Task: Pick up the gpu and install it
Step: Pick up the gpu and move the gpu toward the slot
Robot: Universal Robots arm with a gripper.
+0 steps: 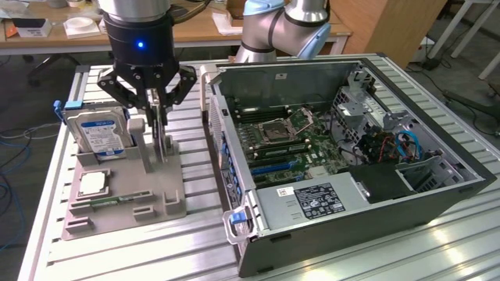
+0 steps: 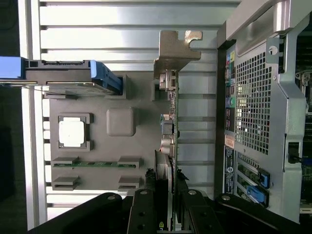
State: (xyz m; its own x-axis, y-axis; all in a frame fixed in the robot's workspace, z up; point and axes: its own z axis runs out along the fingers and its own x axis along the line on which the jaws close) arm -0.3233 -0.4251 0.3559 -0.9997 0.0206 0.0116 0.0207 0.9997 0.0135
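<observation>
Two black fingers (image 2: 145, 207) are closed on the upper edge of the gpu (image 2: 168, 129), which is held on edge just above the grey holder (image 1: 170, 196) on the counter (image 1: 140, 257), between the hard drive (image 1: 98, 132) and the open computer case (image 1: 297, 82).

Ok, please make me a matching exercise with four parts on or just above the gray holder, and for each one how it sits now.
Things:
1. gpu
2. hard drive
3. processor chip
4. memory stick

States:
A. lying flat in a narrow slot
B. upright, blue-white label facing out
C. on edge between the fingers of the end effector
D. flat in a square pocket

Pairs: 1-C, 2-B, 3-D, 4-A
</observation>
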